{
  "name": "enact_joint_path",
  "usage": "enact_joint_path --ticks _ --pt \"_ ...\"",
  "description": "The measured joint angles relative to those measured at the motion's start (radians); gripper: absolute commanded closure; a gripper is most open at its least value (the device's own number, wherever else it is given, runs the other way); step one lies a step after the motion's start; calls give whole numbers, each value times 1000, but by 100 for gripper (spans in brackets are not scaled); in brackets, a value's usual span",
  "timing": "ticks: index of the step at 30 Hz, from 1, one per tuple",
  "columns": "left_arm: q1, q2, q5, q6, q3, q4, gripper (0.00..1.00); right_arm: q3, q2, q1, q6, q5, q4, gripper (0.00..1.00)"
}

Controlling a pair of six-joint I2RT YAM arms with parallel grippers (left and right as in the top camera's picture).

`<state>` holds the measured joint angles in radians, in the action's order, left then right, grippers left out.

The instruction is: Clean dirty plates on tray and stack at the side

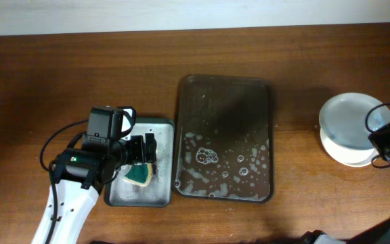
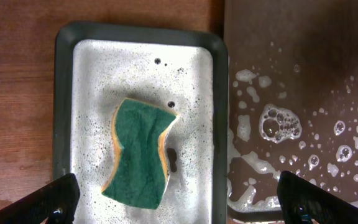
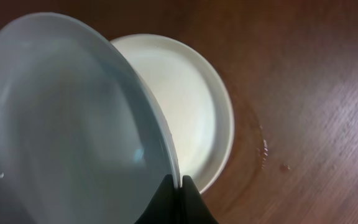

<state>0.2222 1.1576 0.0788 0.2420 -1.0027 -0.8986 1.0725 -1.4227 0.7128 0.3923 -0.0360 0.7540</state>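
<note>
The dark brown tray sits mid-table, wet with soap suds and holding no plates; its edge shows in the left wrist view. At the far right, my right gripper is shut on the rim of a white plate, held tilted over another white plate lying on the table; the held plate fills the right wrist view, pinched at its rim by the fingers. My left gripper is open above a green sponge; its fingers are spread wide, not touching it.
The sponge lies in a small grey metal tray, soapy, just left of the brown tray; the metal tray also shows in the left wrist view. Bare wooden table surrounds everything. A wall edge runs along the back.
</note>
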Motion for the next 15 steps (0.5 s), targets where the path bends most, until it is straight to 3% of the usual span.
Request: enact_joint_path --ticks 1,2,6,9,12,14,15 --pt "0 0 0 0 0 0 0 0 -41 31 1 -5 0 47" --pt "0 0 0 0 0 0 0 0 -85 55 4 -9 -2 34" --pt "0 0 0 0 0 0 0 3 -133 69 -30 -89 -5 16" --pt "0 0 0 0 0 0 0 30 -48 2 -83 -272 0 13" --pt "0 0 0 0 0 0 0 63 148 -190 -151 -369 8 11" --pt "0 0 0 0 0 0 0 70 300 -350 -183 -404 53 1" --pt "0 0 0 0 0 1 0 70 376 -431 -196 -422 72 1"
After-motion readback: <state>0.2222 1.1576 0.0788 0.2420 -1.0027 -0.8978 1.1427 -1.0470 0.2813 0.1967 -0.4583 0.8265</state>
